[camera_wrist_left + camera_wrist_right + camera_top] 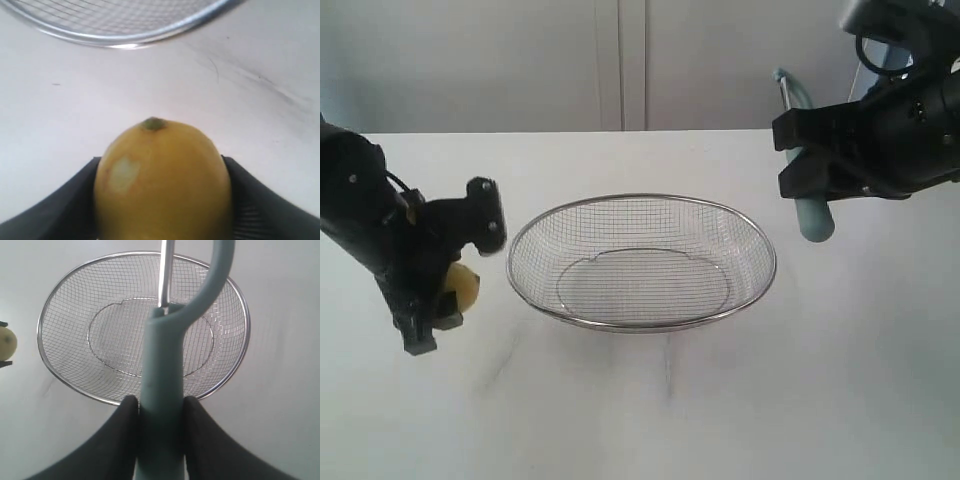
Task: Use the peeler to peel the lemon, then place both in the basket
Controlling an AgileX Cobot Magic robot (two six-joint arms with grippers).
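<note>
- The basket [642,326] sat on the white tabletop [820,390] near the middle of the exterior view, upright on its base with its oval mouth facing up.
- Inside it only bare wire mesh showed, on the floor and on the sloping walls. The lemon [465,287] and the peeler [813,218] were both outside it.
- The lemon was left of the basket and apart from its rim, gripped between the fingers of the left end effector [453,278], which was closed on the fruit.
- In the left wrist view the dark fingers [65,205] pressed on either side of the lemon [162,175]. Its greenish nub pointed away from the left end effector [162,205], toward the basket rim [125,44], so its long axis ran out between the fingers. A pale patch showed on the skin.
- Whether the lemon touched the tabletop could not be told.
- The peeler was held above the tabletop, to the right of the basket, by the right end effector [807,155], whose fingers were clamped on the teal handle.
- In the exterior view its long axis stood close to upright. The rounded butt of the handle pointed down, and the head end rose above the fingers, leaning slightly left.
- In the right wrist view the handle [162,380] ran out from between the fingers of the right end effector [161,440]. The curved loop and a grey metal bar lay across the sight of the basket [40,335], and the lemon [7,342] showed at the edge.
</note>
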